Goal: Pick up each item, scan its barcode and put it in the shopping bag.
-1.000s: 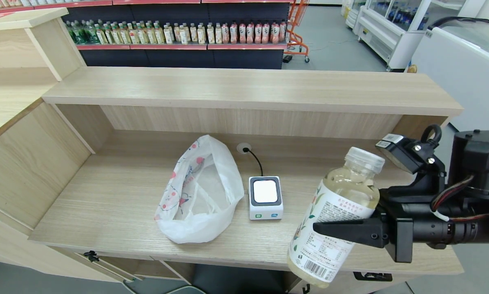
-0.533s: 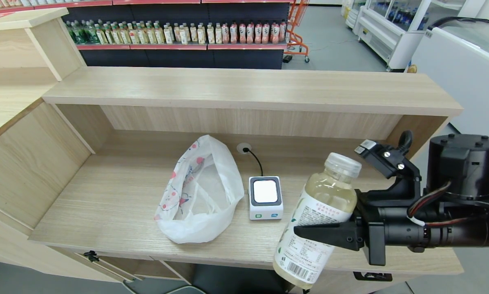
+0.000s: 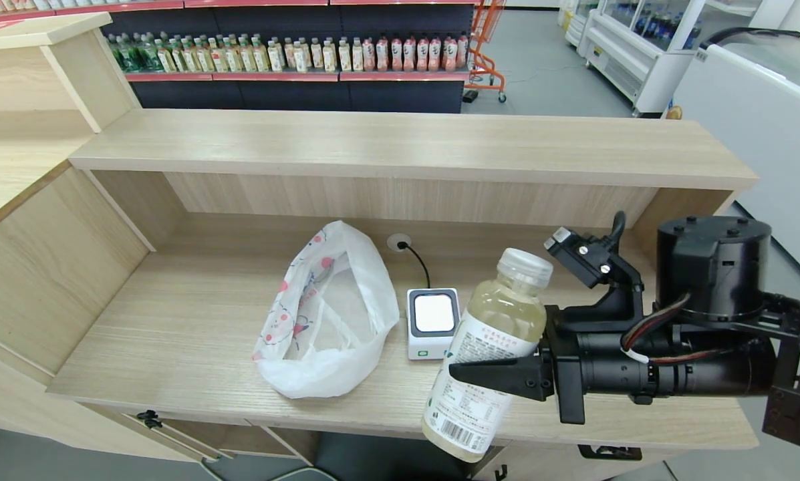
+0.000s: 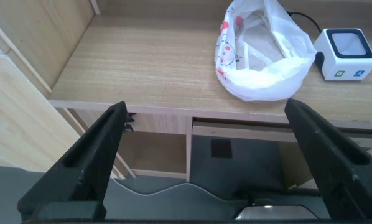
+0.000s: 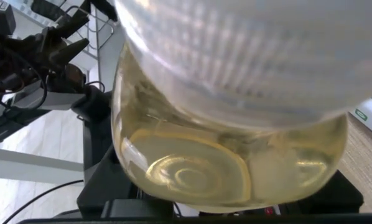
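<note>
A clear bottle (image 3: 486, 354) of pale yellow drink with a white cap and a white label hangs tilted over the counter's front edge, just right of the scanner. My right gripper (image 3: 506, 364) is shut on the bottle's middle; the barcode near its base faces the head view. The right wrist view looks along the bottle (image 5: 229, 124) from cap to base. A white barcode scanner (image 3: 433, 323) with a lit square window sits on the counter, and a white plastic shopping bag (image 3: 326, 314) with red print lies open just left of it. My left gripper (image 4: 204, 162) hangs open in front of the counter's front edge.
The wooden counter (image 3: 192, 314) has side walls, a back wall and a raised top shelf (image 3: 406, 143). The scanner's black cable (image 3: 418, 264) runs to a hole at the back. Drawers (image 4: 236, 149) sit under the front edge. Store shelves with bottles stand beyond.
My right arm has carried the bottle a little leftward, to just beside the scanner. The bag and scanner have stayed put.
</note>
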Tool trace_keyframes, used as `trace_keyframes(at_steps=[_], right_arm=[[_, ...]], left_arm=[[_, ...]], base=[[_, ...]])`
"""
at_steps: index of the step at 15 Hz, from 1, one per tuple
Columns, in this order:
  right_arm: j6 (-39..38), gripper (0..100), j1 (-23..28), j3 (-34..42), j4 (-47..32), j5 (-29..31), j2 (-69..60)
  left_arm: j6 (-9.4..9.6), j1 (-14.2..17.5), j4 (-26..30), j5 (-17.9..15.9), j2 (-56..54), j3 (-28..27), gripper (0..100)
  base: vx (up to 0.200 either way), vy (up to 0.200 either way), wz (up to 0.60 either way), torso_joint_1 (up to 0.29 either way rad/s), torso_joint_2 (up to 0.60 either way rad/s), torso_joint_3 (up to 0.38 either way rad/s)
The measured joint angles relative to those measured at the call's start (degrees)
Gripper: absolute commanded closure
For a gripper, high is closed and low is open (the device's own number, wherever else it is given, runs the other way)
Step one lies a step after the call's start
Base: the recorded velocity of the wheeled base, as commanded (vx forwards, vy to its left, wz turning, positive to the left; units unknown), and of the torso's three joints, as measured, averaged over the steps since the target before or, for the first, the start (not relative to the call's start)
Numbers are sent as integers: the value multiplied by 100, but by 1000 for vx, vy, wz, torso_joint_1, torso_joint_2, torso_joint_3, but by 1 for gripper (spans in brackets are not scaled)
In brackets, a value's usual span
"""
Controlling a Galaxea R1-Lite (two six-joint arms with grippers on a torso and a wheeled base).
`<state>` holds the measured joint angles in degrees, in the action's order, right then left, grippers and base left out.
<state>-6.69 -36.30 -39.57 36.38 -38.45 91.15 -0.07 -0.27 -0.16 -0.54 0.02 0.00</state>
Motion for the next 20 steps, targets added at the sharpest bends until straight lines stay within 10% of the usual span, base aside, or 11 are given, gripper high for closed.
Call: trace_keyframes(at_steps=[10,20], right_arm=[[82,100,-7,-67,29,308,17],[4695,100,736,-894,547,2154,236]], left_arm=[[0,5,0,2,0,0,0],[0,0,0,0,0,0,0]], base=[[0,0,0,0,0,0],[0,0,0,0,0,0]])
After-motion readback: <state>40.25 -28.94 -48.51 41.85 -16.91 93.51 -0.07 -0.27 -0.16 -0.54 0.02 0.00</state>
